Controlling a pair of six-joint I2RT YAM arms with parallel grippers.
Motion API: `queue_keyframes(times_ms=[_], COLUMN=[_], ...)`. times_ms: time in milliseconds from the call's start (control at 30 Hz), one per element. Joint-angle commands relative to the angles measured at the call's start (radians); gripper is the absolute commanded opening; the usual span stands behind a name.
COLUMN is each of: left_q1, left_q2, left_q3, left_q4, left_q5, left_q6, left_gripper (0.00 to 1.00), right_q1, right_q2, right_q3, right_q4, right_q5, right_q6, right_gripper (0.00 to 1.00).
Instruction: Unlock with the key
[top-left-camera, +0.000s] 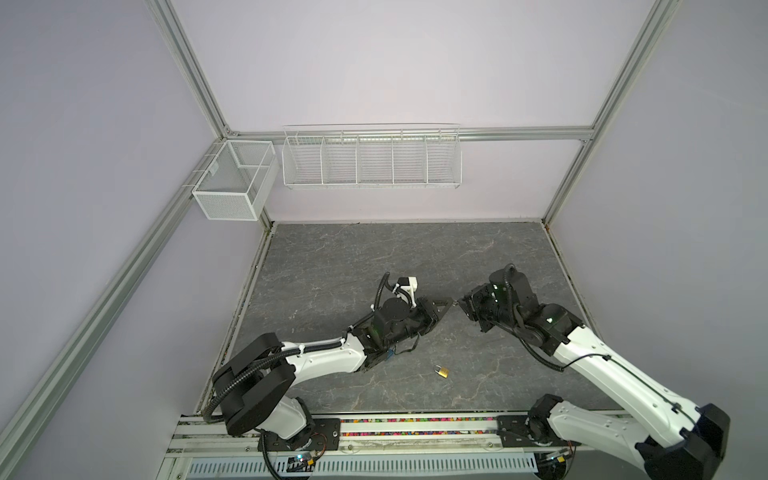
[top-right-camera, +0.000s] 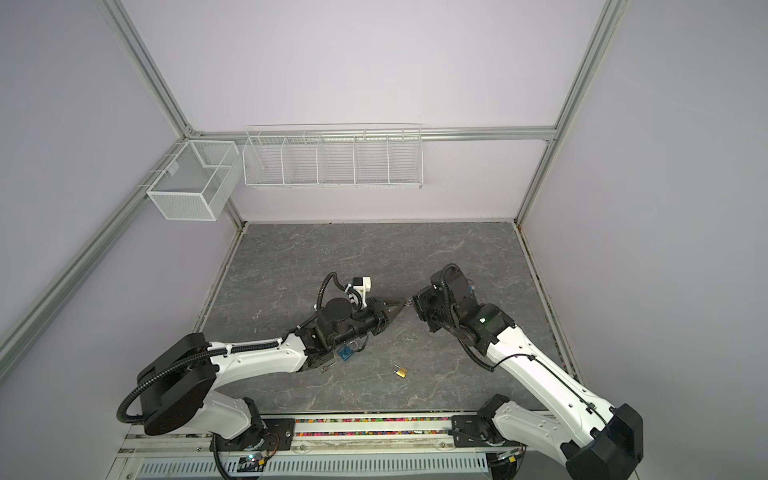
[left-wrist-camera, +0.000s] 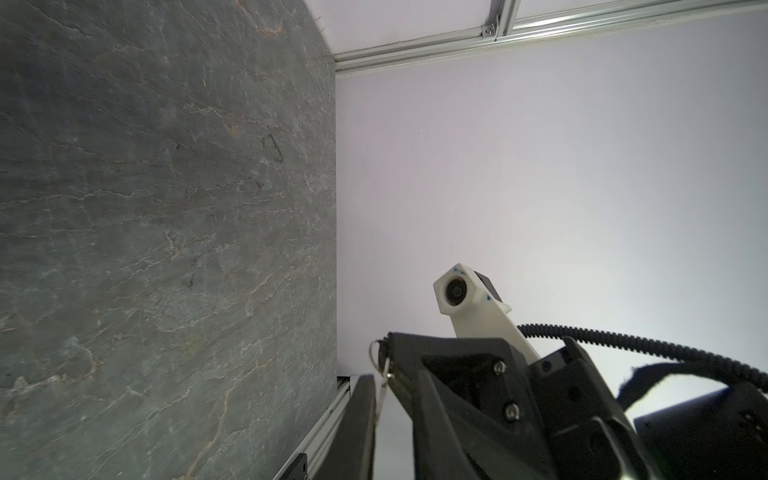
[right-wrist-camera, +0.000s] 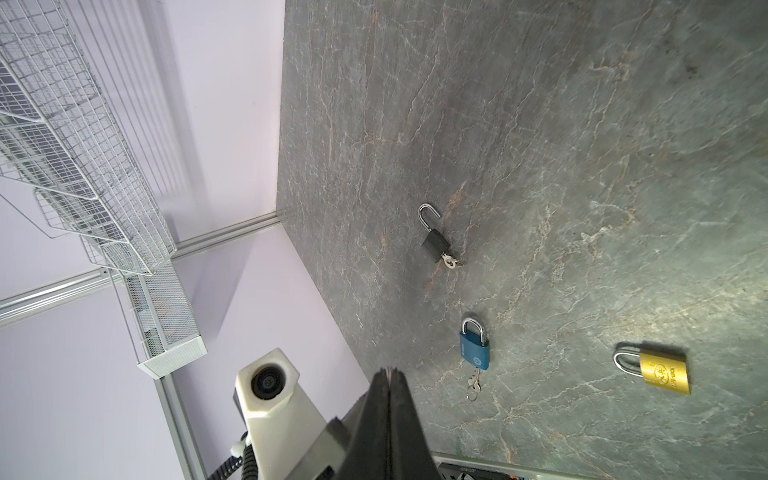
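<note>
Two tools: they meet tip to tip above the middle of the surface (top-left-camera: 374, 257), left tool (top-left-camera: 450, 300) facing right tool (top-left-camera: 459, 302).
Right tool: fingers pressed flat together. In the left wrist view the key (left-wrist-camera: 383, 388) hangs with its ring at that tip, so I take it as pinched there.
Left tool: drawn nearly to a point in both top views, one finger (left-wrist-camera: 361, 419) right alongside the key's blade. Whether it has the key clamped I cannot tell.
Step in hand: it looks like a mid-air hand-over or re-grip of the key, with no lock approached yet.
Next move: one tool needs a firm hold on the key's head with the blade free, while the other steadies a lock.
Likely target: brass padlock (top-left-camera: 442, 372), shackle closed, lying flat near the front, well apart from both tools, no key beside it.
Other locks: blue padlock (right-wrist-camera: 476, 347), closed, with a second key (right-wrist-camera: 473, 384) just beside it; black padlock (right-wrist-camera: 434, 245), shackle open, a key in its base.
In the way: nothing lies over the brass padlock. The thin key could slip or swing on its ring.
Back wall: wire rack (top-left-camera: 370, 158); left wall: mesh basket (top-left-camera: 232, 183); both out of play.
</note>
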Motion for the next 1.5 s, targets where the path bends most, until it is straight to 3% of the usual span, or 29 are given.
queue_keyframes(times_ms=[0, 233, 467, 567, 667, 800, 933, 1067, 1300, 1467], left_q1=[-0.006, -0.006, -0.003, 0.008, 0.027, 0.081, 0.107, 0.108, 0.108, 0.109], left_q2=[-0.012, -0.026, -0.051, -0.071, -0.091, -0.127, -0.192, -0.231, -0.235, -0.202], left_q3=[0.036, 0.034, 0.042, 0.044, 0.049, 0.087, 0.187, 0.294, 0.36, 0.418], left_q4=[-0.012, -0.041, -0.088, -0.111, -0.127, -0.191, -0.418, -0.655, -0.715, -0.716], left_q5=[-0.013, -0.032, -0.046, -0.042, -0.022, 0.088, 0.155, 0.14, 0.193, 0.293], left_q6=[0.007, 0.02, 0.058, 0.095, 0.151, 0.27, 0.476, 0.657, 0.773, 0.787], left_gripper=[0.11, 0.0, 0.0, 0.0, 0.0, 0.0, 0.0, 0.0, 0.0, 0.0], right_q1=[-0.006, -0.006, -0.007, -0.009, -0.023, -0.089, -0.146, -0.198, -0.327, -0.403], right_q2=[-0.006, -0.009, -0.026, -0.041, -0.051, -0.06, -0.071, -0.121, -0.223, -0.283], right_q3=[0.019, 0.021, 0.027, 0.033, 0.049, 0.058, 0.093, 0.069, -0.046, -0.12], right_q4=[0.001, 0.0, -0.012, -0.014, -0.016, 0.033, 0.002, 0.035, 0.201, 0.323], right_q5=[-0.023, -0.035, -0.035, -0.031, -0.045, -0.166, -0.269, -0.385, -0.694, -0.85], right_q6=[0.073, 0.068, 0.037, -0.013, -0.112, -0.316, -0.563, -0.788, -0.959, -0.972], right_gripper=[0.07, 0.07, 0.07, 0.15, 0.35, 0.54, 0.61, 0.64, 0.72, 0.73])
